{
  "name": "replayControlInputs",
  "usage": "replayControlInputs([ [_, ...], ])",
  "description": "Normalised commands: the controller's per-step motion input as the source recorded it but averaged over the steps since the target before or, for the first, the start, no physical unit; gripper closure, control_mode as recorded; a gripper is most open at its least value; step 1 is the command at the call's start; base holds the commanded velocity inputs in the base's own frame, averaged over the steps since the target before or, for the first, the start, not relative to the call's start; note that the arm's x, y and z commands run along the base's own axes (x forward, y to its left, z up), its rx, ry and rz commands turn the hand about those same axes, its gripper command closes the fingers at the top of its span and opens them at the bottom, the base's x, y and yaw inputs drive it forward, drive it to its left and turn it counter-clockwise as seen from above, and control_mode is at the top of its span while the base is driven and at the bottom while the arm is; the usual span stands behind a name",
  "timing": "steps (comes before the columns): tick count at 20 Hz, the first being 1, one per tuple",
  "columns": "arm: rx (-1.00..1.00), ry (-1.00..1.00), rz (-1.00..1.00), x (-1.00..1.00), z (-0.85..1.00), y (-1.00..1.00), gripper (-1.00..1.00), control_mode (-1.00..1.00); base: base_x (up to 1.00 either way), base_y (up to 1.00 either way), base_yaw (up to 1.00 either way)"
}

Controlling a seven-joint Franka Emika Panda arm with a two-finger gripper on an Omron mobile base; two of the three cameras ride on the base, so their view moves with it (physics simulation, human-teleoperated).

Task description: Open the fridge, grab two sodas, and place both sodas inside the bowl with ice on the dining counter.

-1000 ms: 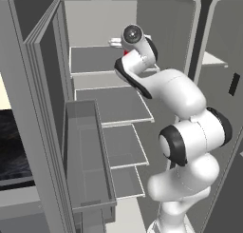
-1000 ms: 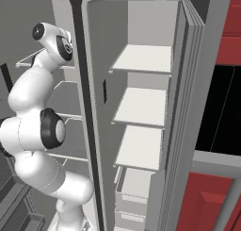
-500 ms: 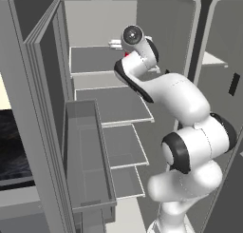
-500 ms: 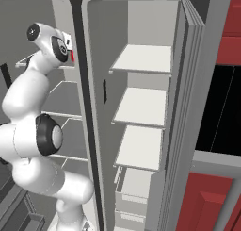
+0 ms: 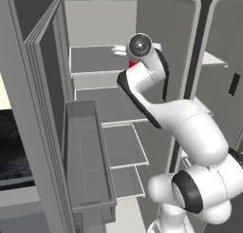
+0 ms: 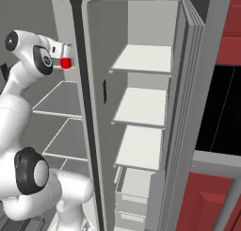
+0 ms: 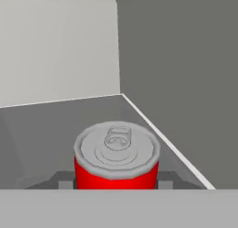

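The grey fridge (image 5: 102, 103) stands with both doors swung wide. My gripper (image 7: 116, 181) reaches onto its top shelf (image 5: 92, 61) and is shut on the red soda can (image 7: 116, 169), with a dark fingertip pressed against each side. The can (image 6: 66, 62) shows as a red spot under the hand, beside the fridge's centre post, and its red edge (image 5: 133, 64) peeks from behind the wrist. The can's silver top with its pull tab faces the hand camera. The brown bottle, the red bowl with ice and the cooktop island are out of view.
The left door's deep grey bin (image 5: 88, 151) juts out beside the arm. Pale shelves (image 6: 141, 145) fill the fridge's right compartment. Dark red cabinets (image 6: 212, 206) and a black opening (image 6: 221, 107) lie to the right. A dark marbled surface (image 5: 14, 146) shows left of the door.
The hand with the red can has shifted slightly lower and back from the shelf's rear, and the elbow has swung. The fridge doors have not moved.
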Motion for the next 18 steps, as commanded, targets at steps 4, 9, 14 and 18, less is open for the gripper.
replayControlInputs([
  [4,0.00,0.00,0.00,-1.00,0.03,0.09,1.00,-1.00,0.00,0.00,0.00],
  [9,0.00,0.00,0.00,-1.00,0.00,0.15,1.00,-1.00,0.00,0.00,0.00],
  [14,0.00,0.00,0.00,-1.00,0.00,0.00,1.00,-1.00,0.00,0.00,0.00],
  [18,0.02,0.00,0.00,-1.00,0.00,-0.03,1.00,-1.00,0.00,0.00,0.00],
])
